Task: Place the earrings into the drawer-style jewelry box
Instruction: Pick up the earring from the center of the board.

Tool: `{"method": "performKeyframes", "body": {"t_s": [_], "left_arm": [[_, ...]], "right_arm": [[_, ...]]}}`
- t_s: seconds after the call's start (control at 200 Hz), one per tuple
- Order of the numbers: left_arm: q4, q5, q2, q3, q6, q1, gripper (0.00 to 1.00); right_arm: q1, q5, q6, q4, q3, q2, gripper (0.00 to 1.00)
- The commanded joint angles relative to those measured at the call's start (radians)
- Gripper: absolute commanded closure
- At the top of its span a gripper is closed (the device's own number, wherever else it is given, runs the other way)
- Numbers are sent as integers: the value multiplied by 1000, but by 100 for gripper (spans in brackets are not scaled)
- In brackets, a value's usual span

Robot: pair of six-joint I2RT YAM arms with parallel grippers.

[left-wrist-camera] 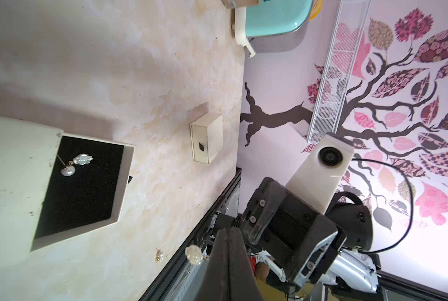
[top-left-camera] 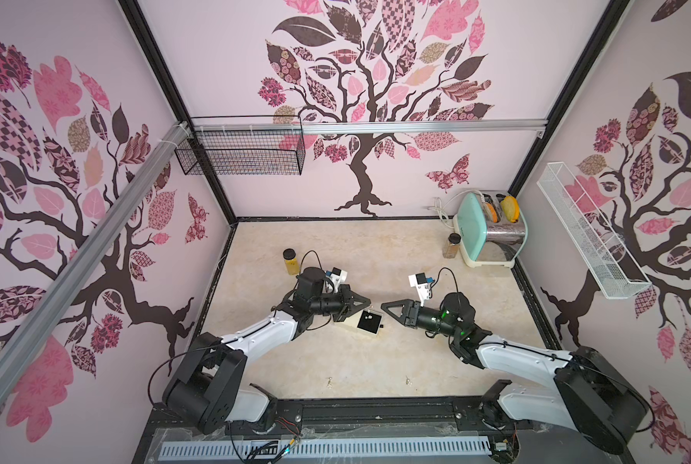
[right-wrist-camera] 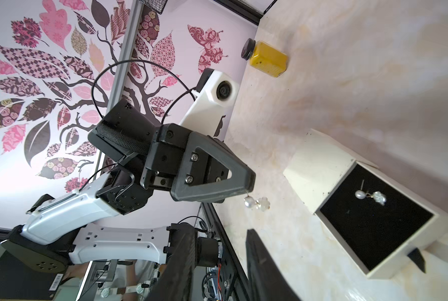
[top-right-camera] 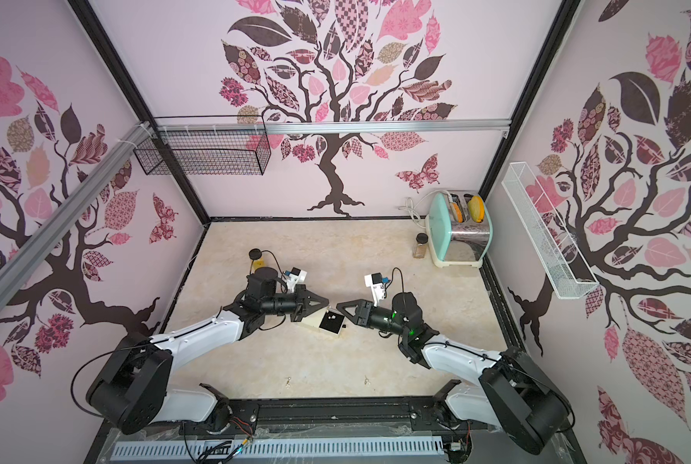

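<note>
Over the counter [top-left-camera: 376, 249] by the open drawer [right-wrist-camera: 374, 234], left fingers [right-wrist-camera: 243, 182] clamped on one earring [right-wrist-camera: 257, 204]; right fingers [right-wrist-camera: 264, 265] apart; second earring [right-wrist-camera: 371, 196] inside drawer.

Pale earring [top-right-camera: 330, 317] in the open black-lined drawer [top-right-camera: 338, 328]

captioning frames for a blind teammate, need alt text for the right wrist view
The left gripper, shut, dangles an earring near the open drawer, where a second earring lies on black lining. A yellow jar sits farther off on the table, and the right gripper stands open in the foreground.
</note>
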Motion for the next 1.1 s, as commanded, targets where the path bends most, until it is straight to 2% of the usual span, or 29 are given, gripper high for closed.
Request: {"method": "performKeyframes", "body": {"t_s": [0.0,0.08,0.275,0.82,1.095], "left_arm": [[131,-14,-18,-29,-108,4,100],[191,-15,-19,-53,-148,4,100],[212,-22,-30,-66,-168,4,100],[215,-29,-46,-80,-163,4,100],[207,-32,-56,-78,-157,4,100]], "right_arm": [[-7,-36,56,126,4,22,65],[-7,-36,64,148,13,44,66],[-7,-24,81,185,29,102,66],[23,-10,90,222,92,204,67],[36,-12,91,227,109,239,72]]}}
